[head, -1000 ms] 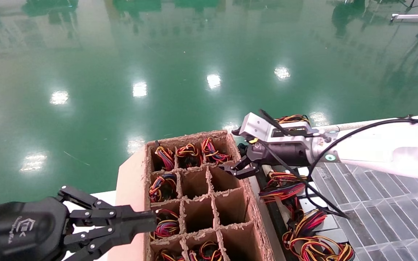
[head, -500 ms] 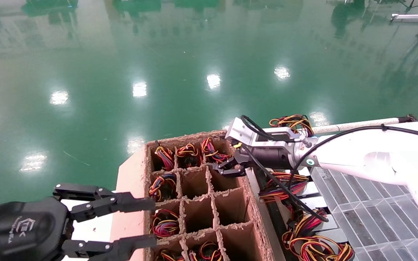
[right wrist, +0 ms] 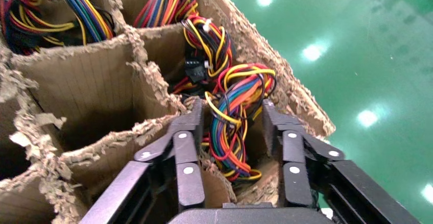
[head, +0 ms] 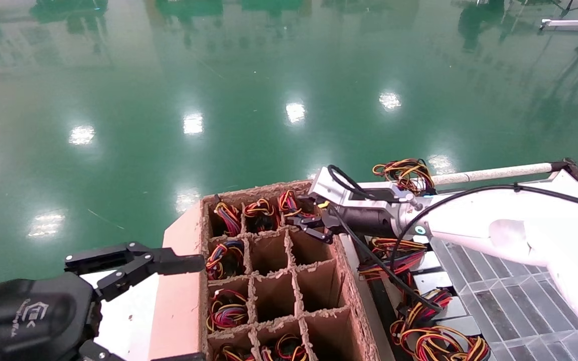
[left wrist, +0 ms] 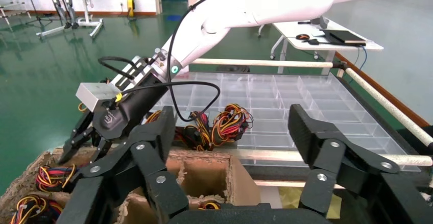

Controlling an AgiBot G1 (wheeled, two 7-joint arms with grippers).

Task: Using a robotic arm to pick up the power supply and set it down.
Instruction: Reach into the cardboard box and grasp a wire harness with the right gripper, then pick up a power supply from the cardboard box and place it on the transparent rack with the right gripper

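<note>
Two grippers showed in the head view, and only the right one was at the cardboard box [head: 269,281]. The right gripper [head: 305,226] reached in from the right on its white arm and sat over the far right cell of the divided box, at the corner farthest from the robot. In the right wrist view its black fingers [right wrist: 186,147] stood apart, one on each side of a looped bundle of red, yellow, black and purple wires [right wrist: 237,112] rising from that cell; whether the pads touched the wires could not be told. The wires belonged to the power supply [head: 291,206], whose grey body was hidden down in the cell, so only the loop showed. Other cells along the far row and the left column held similar wire bundles, while several middle and right cells showed bare cardboard. The left gripper [head: 133,296] hung low at the near left of the box with its fingers spread wide, holding nothing. To the right of the box lay a clear compartment tray [head: 520,301], with more wired units [head: 434,336] heaped along its left edge.
</note>
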